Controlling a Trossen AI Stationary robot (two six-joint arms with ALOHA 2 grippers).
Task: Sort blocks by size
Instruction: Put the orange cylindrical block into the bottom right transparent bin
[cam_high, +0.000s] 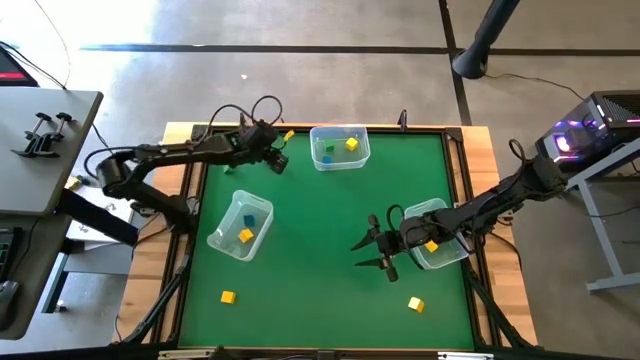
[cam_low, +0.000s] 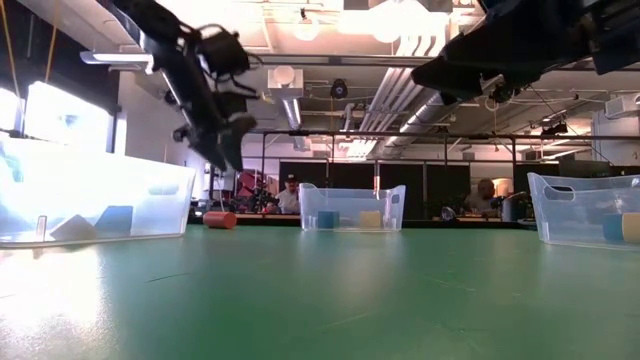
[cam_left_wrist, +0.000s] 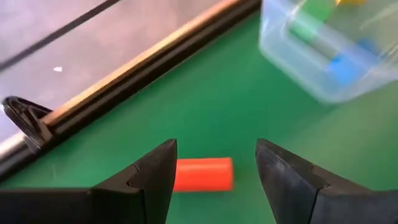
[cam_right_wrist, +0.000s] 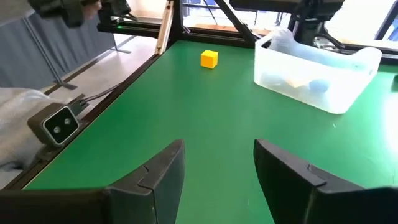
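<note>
High view: The green surface is taken as the landmark. Three clear plastic bins are placed on it: one at the far edge, holding a yellow cube and green and blue pieces; one on the left half, holding a yellow block; one at the right edge, partly covered by the right arm. Two loose yellow cubes lie near the front edge. The left gripper is held over the far-left corner; the right gripper over the right-centre.

Low view: A red-orange cylinder is seen lying at the far edge, below the left gripper.

Left wrist view: The jaws are spread wide, empty, above the red-orange cylinder.

Right wrist view: The jaws are spread wide, nothing held.
</note>
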